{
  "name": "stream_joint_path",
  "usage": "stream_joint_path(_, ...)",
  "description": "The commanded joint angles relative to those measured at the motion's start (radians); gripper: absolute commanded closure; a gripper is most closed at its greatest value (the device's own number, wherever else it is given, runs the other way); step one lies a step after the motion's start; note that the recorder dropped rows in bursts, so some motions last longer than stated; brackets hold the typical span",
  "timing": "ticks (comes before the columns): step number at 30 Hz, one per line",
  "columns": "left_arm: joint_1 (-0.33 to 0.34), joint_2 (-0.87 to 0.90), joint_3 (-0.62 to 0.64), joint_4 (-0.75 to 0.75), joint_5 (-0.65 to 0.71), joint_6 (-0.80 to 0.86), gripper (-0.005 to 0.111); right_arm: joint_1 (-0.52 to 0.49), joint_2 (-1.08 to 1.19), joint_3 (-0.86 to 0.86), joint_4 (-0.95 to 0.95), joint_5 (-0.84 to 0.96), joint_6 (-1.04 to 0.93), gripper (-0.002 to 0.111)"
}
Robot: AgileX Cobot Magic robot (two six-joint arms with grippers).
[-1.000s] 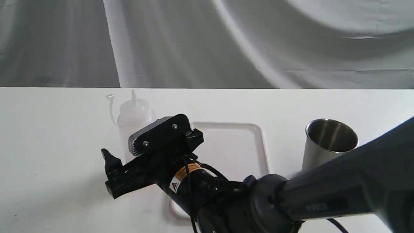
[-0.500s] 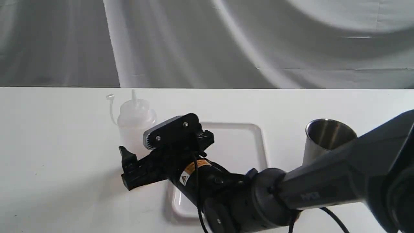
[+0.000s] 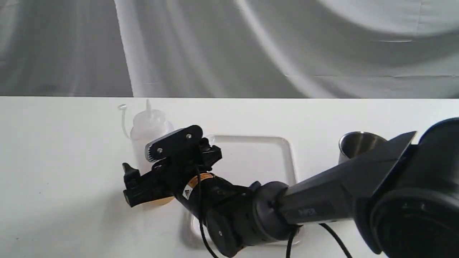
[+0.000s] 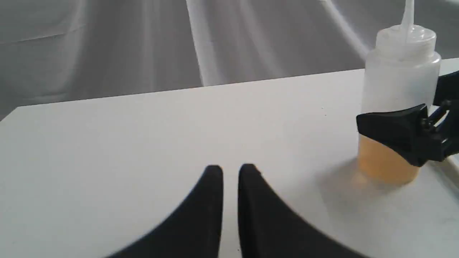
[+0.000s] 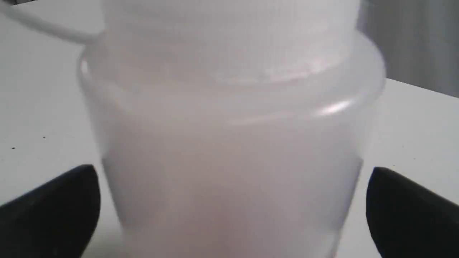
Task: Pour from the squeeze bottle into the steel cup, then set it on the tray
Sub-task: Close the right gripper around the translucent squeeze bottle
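Translucent plastic fills your right wrist view: the squeeze bottle (image 5: pixel 229 143) stands upright on the white table (image 3: pixel 53 161), left of centre in the exterior view and near the left edge of the tray (image 3: pixel 288 157). Your right gripper (image 5: pixel 231 170) is spread wide, with one finger on each side of the bottle's body. The pads look just clear of the plastic, or at most brushing it, so it has hold of nothing yet.

To get there the arm reaches across the middle and over the tray. That hides the tray's front and the lower part of the steel cup (image 3: pixel 358 143) at the right of the frame.

The fingers sit low on the body, about level with the top of the amber liquid (image 4: pixel 383 161). I judge this puts the grip on the straight wall below the shoulder, where a squeeze should hold steady.

Your left gripper (image 4: pixel 230 172) is nearly closed, with only a thin slit between its fingers. It is empty and well apart from the bottle.

Nothing looks poured, and closing on the bottle is the step in hand.
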Motion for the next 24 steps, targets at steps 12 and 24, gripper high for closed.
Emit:
stream_joint_path(12,-0.004,-0.005,0.004,0.002,-0.007,-0.002,0.098,-0.011,0.072,-0.069,-0.012,-0.002,0.004,0.003)
stream_joint_path(24,-0.004,-0.005,0.004,0.002,-0.007,-0.002,0.098,-0.025,0.076,-0.069,-0.008,-0.017,0.004,0.003)
